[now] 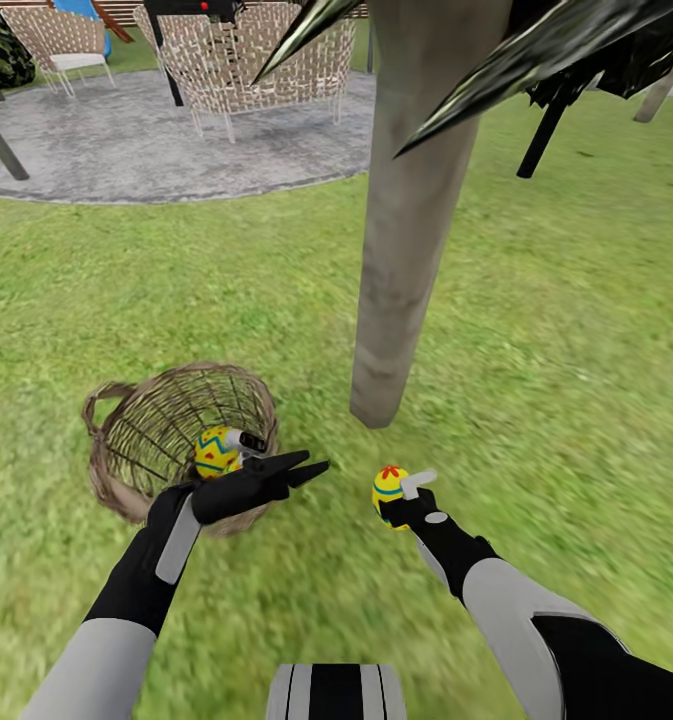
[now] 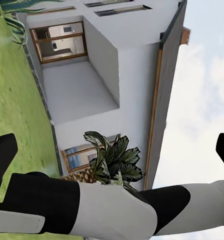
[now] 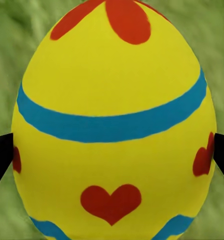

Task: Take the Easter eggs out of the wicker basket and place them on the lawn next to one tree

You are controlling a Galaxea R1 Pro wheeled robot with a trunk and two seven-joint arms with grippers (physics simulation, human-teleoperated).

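Right claw (image 1: 404, 497) grips a smooth, likely slippery egg (image 3: 114, 125) across its middle near the tree (image 1: 401, 260); left claw (image 1: 301, 470), released, hovers beside the basket (image 1: 116, 440)

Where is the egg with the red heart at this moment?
In the head view, the egg with the red heart sits in the jaws of the right gripper, above the lawn, near the base of the tree trunk.

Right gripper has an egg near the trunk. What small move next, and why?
Probably lower the right gripper and release its egg on the lawn: it is shut on the egg close to the tree base. Another egg waits in the basket.
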